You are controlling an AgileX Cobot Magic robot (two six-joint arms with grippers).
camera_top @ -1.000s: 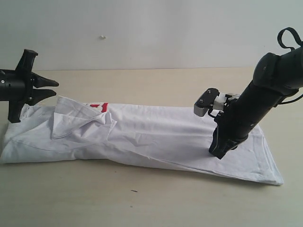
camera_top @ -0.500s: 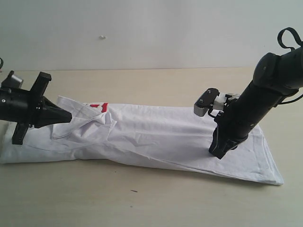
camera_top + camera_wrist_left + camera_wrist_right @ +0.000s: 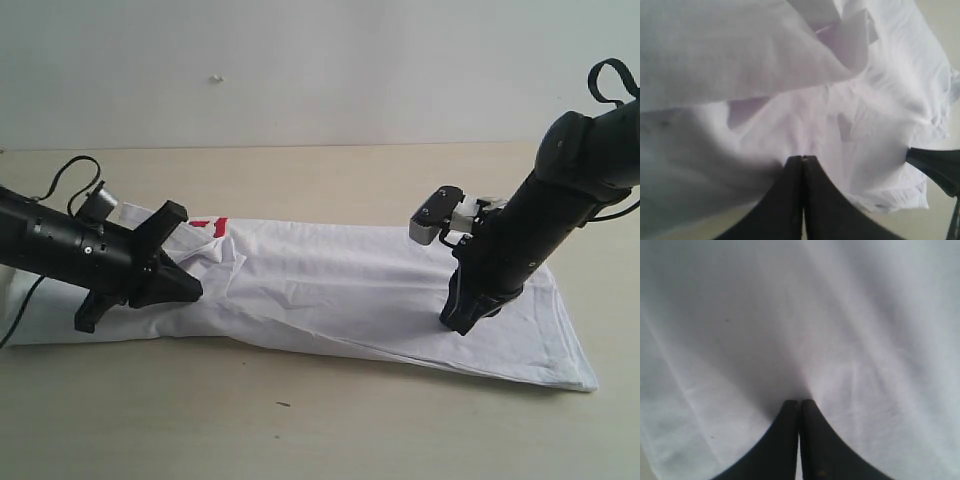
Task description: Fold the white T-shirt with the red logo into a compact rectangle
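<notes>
The left gripper has swung in from the picture's left edge, where its jaws stood parted a second ago. It now lies low over the left end of the white T-shirt with its jaws brought fully together. Its tips press into the rumpled cloth where a loose flap stood up before; the arm now hides that flap.

In the left wrist view the two black fingers meet in a thin line against creased white fabric. It cannot be told whether a fold is pinched between them.

The right gripper has not moved. It stands steeply on the shirt's right end, jaws also together, tips pushed down onto flat cloth as if pinning it.

The shirt lies as a long narrow band across the middle of the pale table, from near its left edge toward its right. Only a scrap of the red logo shows, at the far side of the band's left end.

The lengthwise folds look done, and the left end seems about to be carried toward the right. The shirt is not yet a compact rectangle.
</notes>
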